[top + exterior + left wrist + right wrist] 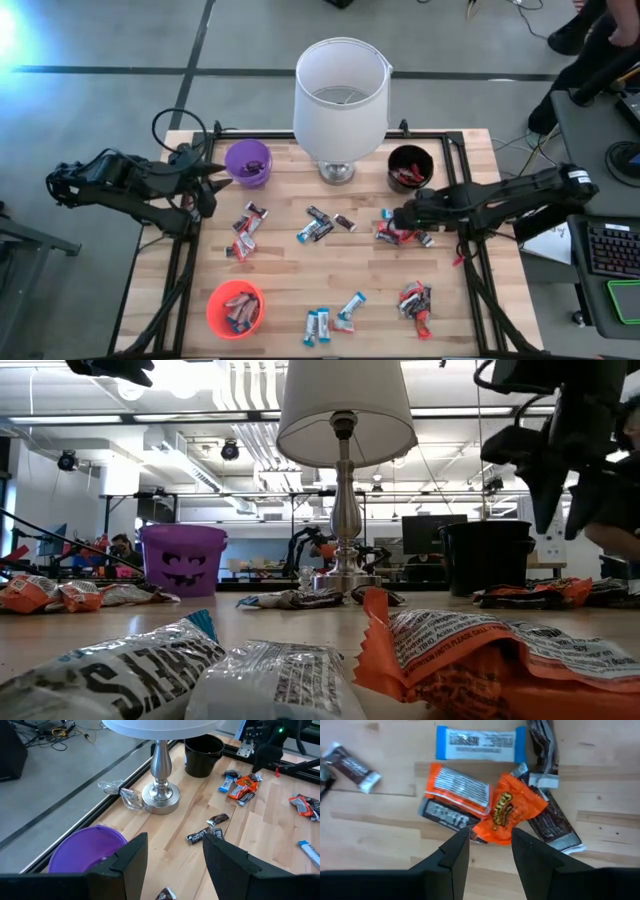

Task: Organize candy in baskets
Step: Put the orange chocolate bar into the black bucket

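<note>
Wooden bench planks carry scattered candy (316,228), and the right gripper (487,842) hangs open-jawed over an orange wrapper (507,812) in a tight pile (left gripper (172,855) open beside the purple basket (247,162)), so closing might pinch neighbouring bars too.

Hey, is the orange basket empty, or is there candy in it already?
Not empty. The high view shows several wrapped candies lying inside the orange basket near the table's front left corner.
</note>
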